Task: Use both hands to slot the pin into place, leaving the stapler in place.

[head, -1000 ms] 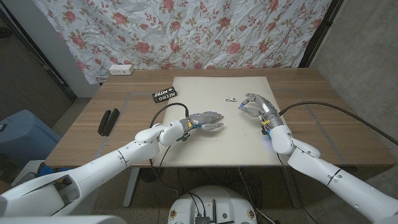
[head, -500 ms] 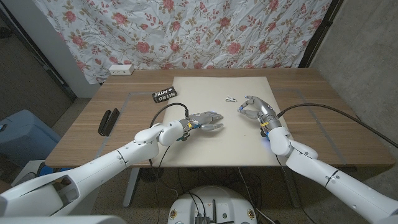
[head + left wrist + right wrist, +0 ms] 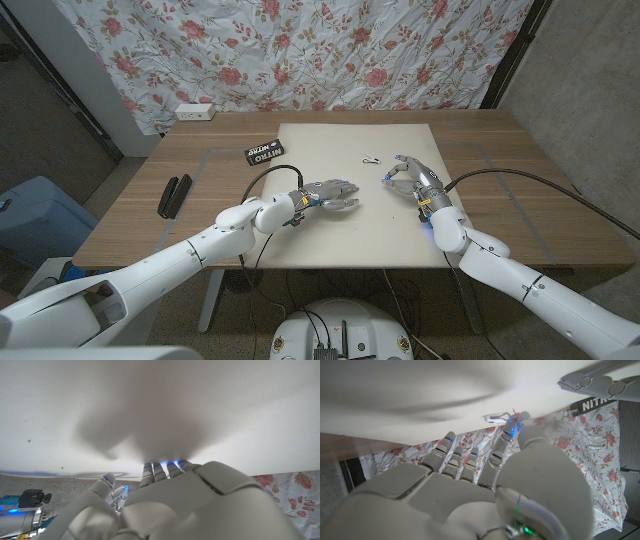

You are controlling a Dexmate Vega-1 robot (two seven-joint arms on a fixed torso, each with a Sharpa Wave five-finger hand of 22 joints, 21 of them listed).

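Note:
A small metal pin (image 3: 372,160) lies on the white mat (image 3: 350,230), toward its far middle. My right hand (image 3: 411,174) hovers just right of and nearer than the pin, fingers loosely curved and holding nothing. In the right wrist view the pin (image 3: 497,416) lies just past the fingertips (image 3: 512,425). My left hand (image 3: 331,193) sits over the mat's centre with fingers stretched toward the right, holding nothing; the left wrist view has this hand (image 3: 165,505) low over the mat (image 3: 150,400). The black stapler (image 3: 175,194) lies on the bare wood far to the left.
A black box marked NITRO (image 3: 265,153) lies by the mat's far left corner. A white power strip (image 3: 194,111) sits at the table's back left. A floral cloth hangs behind the table. In the right wrist view my left hand (image 3: 600,382) shows across the mat.
My right hand has sunk slightly. The left hand, pin and stapler have stayed put.

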